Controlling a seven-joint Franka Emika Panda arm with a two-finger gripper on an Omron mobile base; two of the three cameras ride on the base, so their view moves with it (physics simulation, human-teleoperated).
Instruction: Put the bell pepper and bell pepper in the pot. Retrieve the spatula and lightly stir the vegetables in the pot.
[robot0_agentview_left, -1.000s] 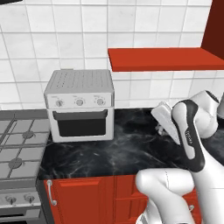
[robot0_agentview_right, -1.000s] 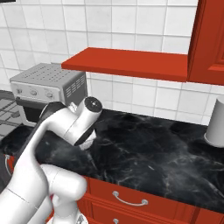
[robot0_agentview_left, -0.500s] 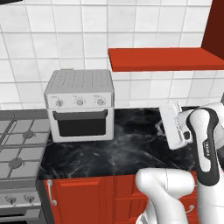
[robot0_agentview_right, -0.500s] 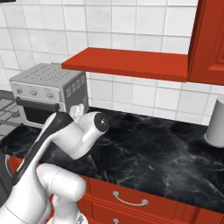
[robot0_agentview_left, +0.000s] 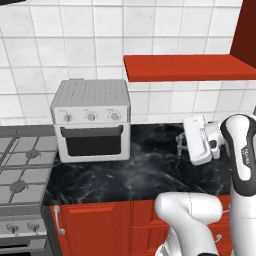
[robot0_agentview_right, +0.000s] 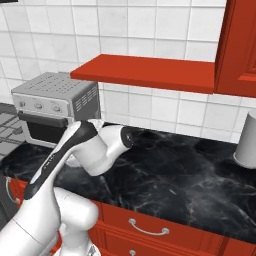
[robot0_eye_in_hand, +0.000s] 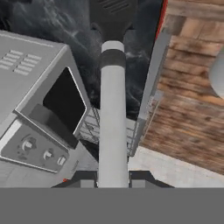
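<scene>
In the hand view the spatula's pale grey handle (robot0_eye_in_hand: 113, 109) runs straight up from between my fingertips, and its dark slotted head (robot0_eye_in_hand: 113, 17) hangs over the black counter. My gripper (robot0_eye_in_hand: 113, 177) is shut on the handle's end. In the left base view the gripper (robot0_agentview_left: 181, 144) hovers above the right part of the counter and points left toward the toaster oven. The pot and the bell peppers are out of view.
A silver toaster oven (robot0_agentview_left: 92, 120) (robot0_agentview_right: 55, 107) stands on the black marble counter (robot0_agentview_left: 140, 175), with the gas stove (robot0_agentview_left: 20, 170) to its left. A red shelf (robot0_agentview_left: 190, 67) hangs on the tiled wall above. A grey canister (robot0_agentview_right: 247, 140) stands far right.
The arm has swung rightward in the left base view and its elbow has stayed at about the same height. The hand has shifted slightly right over the counter, with the spatula still gripped.
</scene>
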